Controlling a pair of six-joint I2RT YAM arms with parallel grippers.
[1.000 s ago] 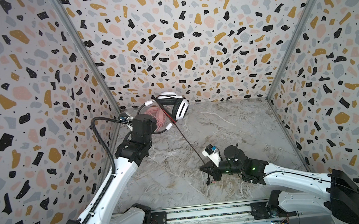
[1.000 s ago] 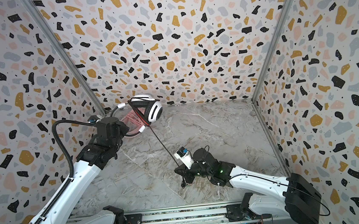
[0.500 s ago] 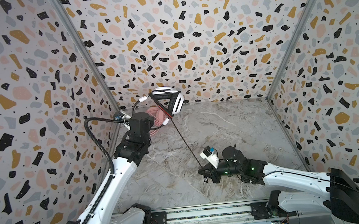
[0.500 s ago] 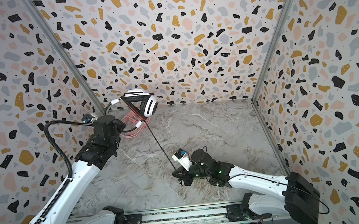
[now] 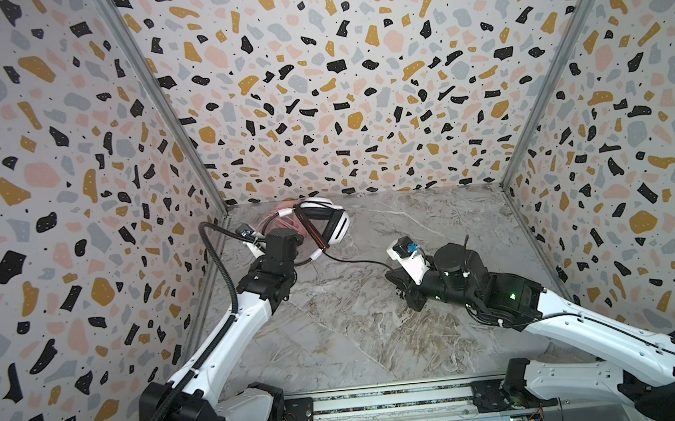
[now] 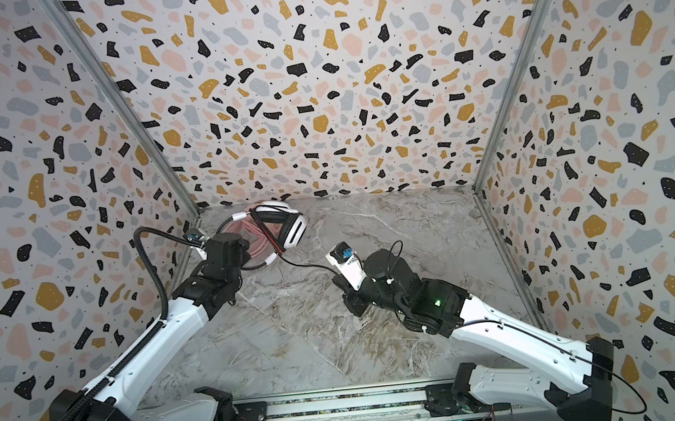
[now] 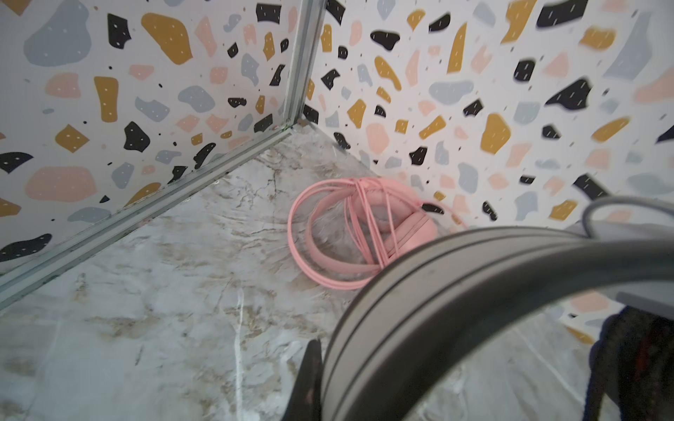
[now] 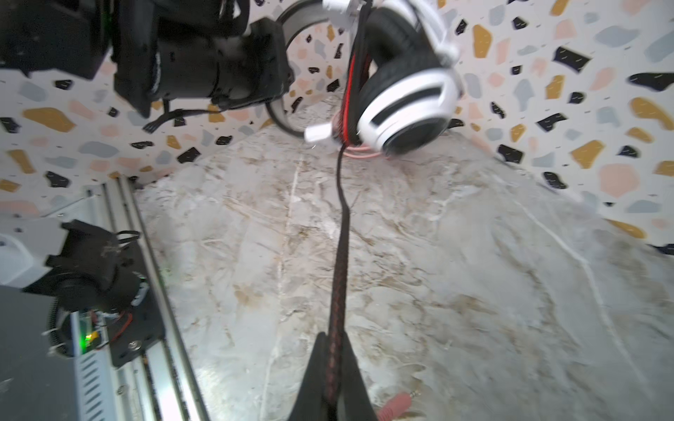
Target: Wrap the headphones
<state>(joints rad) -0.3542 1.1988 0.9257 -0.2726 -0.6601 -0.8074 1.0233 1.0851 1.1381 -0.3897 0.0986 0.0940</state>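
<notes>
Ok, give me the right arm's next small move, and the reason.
Probably swing the right end effector up and around the white headset for another turn: it is shut on the black-and-red cable, turns already cross the headset, and a free length hangs between them.

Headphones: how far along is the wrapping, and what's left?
Done: the pink headset lies in the back corner with its cable wound around it. In hand: the left tool is shut on the white headset by its headband, holding it off the table, with some turns of black-and-red cable already across it; the right tool pinches that cable. Left: the loose run between them is not yet wound.
</notes>
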